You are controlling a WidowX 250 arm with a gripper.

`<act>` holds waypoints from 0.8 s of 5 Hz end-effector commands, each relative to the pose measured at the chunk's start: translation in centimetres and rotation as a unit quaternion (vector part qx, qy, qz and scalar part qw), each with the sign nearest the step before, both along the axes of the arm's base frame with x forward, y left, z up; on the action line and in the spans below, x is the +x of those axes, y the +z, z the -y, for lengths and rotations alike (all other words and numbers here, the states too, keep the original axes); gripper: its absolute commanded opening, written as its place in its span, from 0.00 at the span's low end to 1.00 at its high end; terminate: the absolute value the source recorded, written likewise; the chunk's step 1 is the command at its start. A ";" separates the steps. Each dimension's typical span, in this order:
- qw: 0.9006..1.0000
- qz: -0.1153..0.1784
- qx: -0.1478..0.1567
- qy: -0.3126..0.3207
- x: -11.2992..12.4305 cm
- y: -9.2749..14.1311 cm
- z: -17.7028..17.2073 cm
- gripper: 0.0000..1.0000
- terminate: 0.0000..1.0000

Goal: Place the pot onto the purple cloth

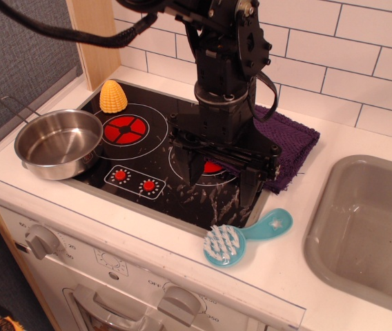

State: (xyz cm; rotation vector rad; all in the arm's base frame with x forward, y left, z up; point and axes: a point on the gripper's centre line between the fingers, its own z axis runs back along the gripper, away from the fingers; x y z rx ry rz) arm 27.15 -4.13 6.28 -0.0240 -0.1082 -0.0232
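Hovering low over the right burner, the gripper [223,176] hangs with its jaws spread apart and nothing between them. Pot [59,143] sits well off to the left, at the front-left edge of the stove [156,141], partly overhanging onto the white bench [279,265]; empty, upright, wire handle sticking out back-left. Cloth [294,141] lies at the stove's right-back side, mostly hidden behind the arm, flat and bare as far as can be seen. So pot and cloth are well apart, with the arm between them and closer to the cloth.

Judgement: task barely begun, grasp not yet made. Jaws open makes sense as prep for a pick, but they're over the wrong spot; next move needs travel left across the stove, then down onto the pot rim or wall. Thin shiny steel wall could slip in a pinch.

Clutter: yellow corn [112,96] stands at the back-left corner, just behind the pot, so could get bumped on approach. Teal brush [241,240] lies on the bench in front, bristles up, clear of the path. Sink [361,227] to the right, not involved.
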 end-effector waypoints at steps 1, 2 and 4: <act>1.000 0.000 0.000 0.000 0.0 0.0 0.0 1.00 0.00; 1.000 0.026 0.001 -0.007 -1.0 0.3 -2.0 1.00 0.00; 0.997 0.038 0.031 -0.065 -3.6 0.6 -8.1 1.00 0.00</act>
